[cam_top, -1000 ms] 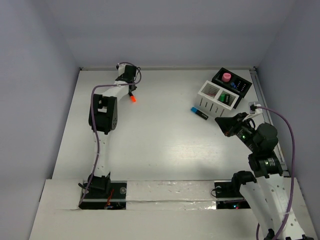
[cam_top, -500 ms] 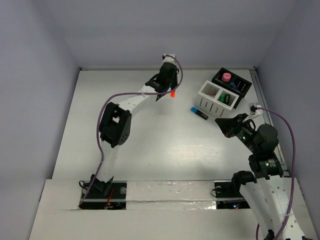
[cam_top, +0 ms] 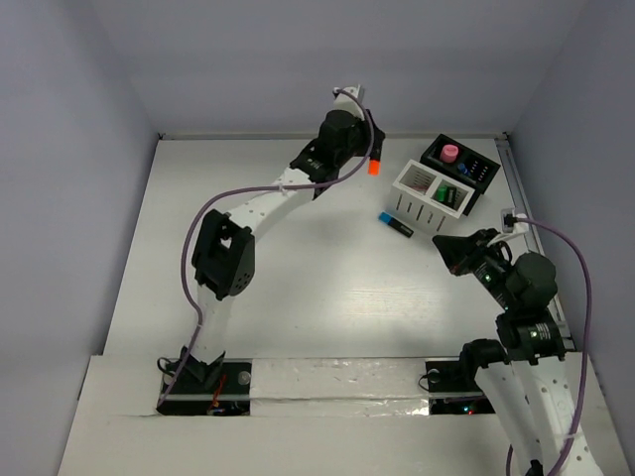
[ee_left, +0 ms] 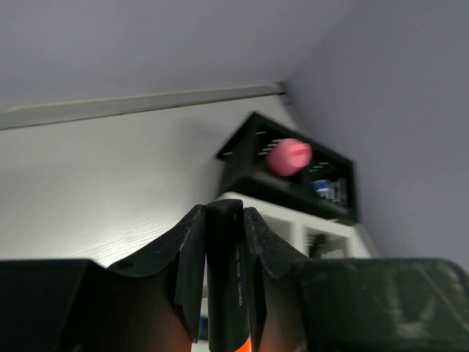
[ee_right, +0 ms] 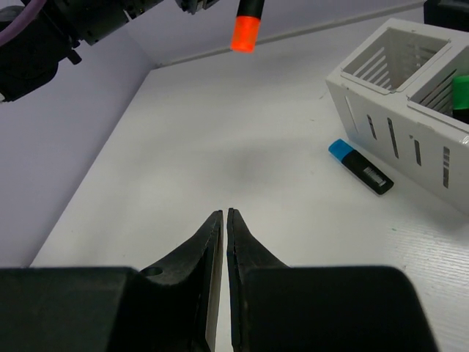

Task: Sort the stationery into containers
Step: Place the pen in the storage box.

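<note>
Top external view: a matte white desk (cam_top: 298,278) carries a white slatted box (cam_top: 417,206), divided into square compartments. It is joined on its far side to a black compartmented box (cam_top: 478,171). A round pink piece (cam_top: 450,153) sits in the black box; it is blurred in the left wrist view and may be a cap. A green item (ee_right: 460,92) stands in one white compartment. A blue-capped highlighter (ee_right: 359,166) lies flat on the desk just beside the white box's near wall, its long axis running along that wall.

The left fingers (ee_left: 196,229) are clamped on the smooth black barrel of the orange-capped highlighter (ee_right: 247,28). It hangs in the air above the far part of the desk, left of the white box. Its long axis is close to upright and its orange cap points down. One second ago the same arm was over the far left of the desk; it has since swung right towards the boxes, carrying the highlighter.

The right fingers (ee_right: 215,236) are black and tapered, drawn to a thin slit with nothing between them, above the desk near the white box.
</note>
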Robot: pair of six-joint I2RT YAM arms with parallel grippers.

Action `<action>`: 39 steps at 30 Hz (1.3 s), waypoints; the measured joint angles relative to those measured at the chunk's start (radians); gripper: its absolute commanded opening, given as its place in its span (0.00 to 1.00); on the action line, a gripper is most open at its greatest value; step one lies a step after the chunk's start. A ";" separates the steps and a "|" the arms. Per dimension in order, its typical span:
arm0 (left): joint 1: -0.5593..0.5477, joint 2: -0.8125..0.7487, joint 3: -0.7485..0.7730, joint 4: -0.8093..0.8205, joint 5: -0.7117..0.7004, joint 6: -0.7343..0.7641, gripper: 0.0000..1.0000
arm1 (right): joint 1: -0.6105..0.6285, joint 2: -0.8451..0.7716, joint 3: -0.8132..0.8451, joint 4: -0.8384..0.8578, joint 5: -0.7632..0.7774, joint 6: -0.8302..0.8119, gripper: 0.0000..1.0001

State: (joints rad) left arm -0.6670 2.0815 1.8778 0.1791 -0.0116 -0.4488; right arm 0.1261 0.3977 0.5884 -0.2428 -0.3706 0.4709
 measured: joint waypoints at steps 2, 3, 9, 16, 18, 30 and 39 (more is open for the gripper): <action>-0.038 0.029 0.053 0.036 0.032 -0.021 0.00 | 0.000 -0.023 0.006 -0.010 0.014 0.000 0.13; -0.060 0.048 0.085 0.068 0.048 -0.032 0.00 | 0.000 -0.034 0.010 -0.012 0.021 0.000 0.12; -0.166 0.194 0.212 0.283 0.122 -0.089 0.00 | 0.000 -0.073 0.046 -0.030 0.067 0.000 0.12; -0.196 0.482 0.453 0.417 0.178 -0.137 0.00 | 0.000 -0.109 0.052 -0.043 0.098 0.000 0.13; -0.196 0.548 0.506 0.434 0.187 -0.147 0.00 | 0.000 -0.110 0.052 -0.045 0.102 0.000 0.12; -0.195 0.660 0.592 0.542 0.219 -0.169 0.00 | 0.000 -0.106 0.052 -0.040 0.100 0.023 0.13; -0.195 0.669 0.598 0.589 0.218 -0.153 0.00 | 0.000 -0.103 0.052 -0.037 0.098 0.026 0.12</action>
State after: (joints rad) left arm -0.8623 2.7506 2.4756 0.7685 0.2062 -0.6018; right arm 0.1261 0.2951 0.6407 -0.2802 -0.2722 0.4973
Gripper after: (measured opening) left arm 0.192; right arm 0.125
